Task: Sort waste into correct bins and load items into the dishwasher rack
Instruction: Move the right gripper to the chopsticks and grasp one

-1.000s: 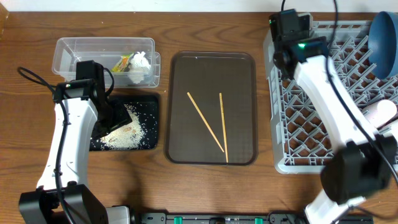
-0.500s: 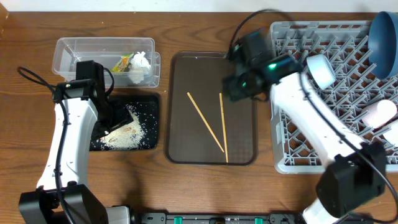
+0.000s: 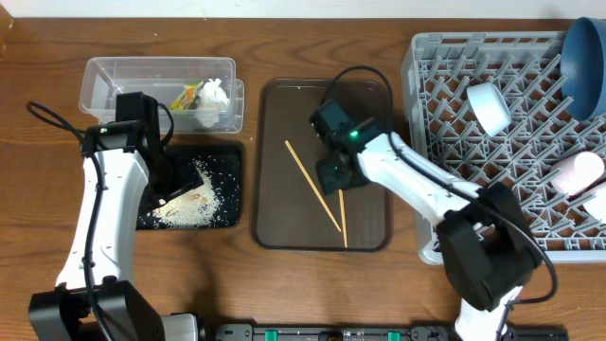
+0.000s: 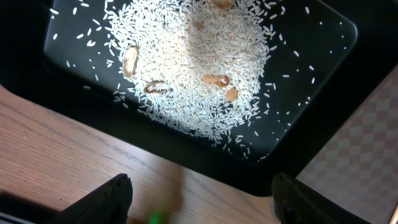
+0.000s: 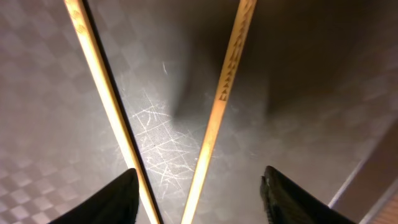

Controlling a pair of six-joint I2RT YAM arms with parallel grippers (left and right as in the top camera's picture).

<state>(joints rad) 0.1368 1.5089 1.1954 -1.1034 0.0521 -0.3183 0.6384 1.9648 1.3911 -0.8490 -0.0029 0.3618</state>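
Two wooden chopsticks [image 3: 317,194] lie in a narrow V on the brown serving tray [image 3: 365,99]. My right gripper [image 3: 333,170] hovers low over them, open; in the right wrist view both chopsticks [image 5: 221,99] run between its fingers [image 5: 124,193], untouched. My left gripper [image 3: 166,189] hangs open and empty over the black tray [image 3: 227,156], which holds loose rice [image 4: 193,56]. The clear tub [image 3: 104,76] contains the snack wrapper [image 3: 191,95] and tissue [image 3: 214,93]. The grey rack [image 3: 445,142] carries a blue plate [image 3: 587,57], a white cup [image 3: 488,106] and a pinkish cup [image 3: 578,173].
A white bowl [image 3: 598,204] shows at the rack's right edge. The brown tray's raised rim [image 5: 373,168] lies just right of my right gripper. Bare wooden table [image 4: 74,149] runs along the black tray's near edge, under my left fingers [image 4: 112,196].
My right arm swung left from the rack to the brown tray, over the chopsticks, its jaws narrowing somewhat. The white cup now lies uncovered in the rack. The left arm stayed put.
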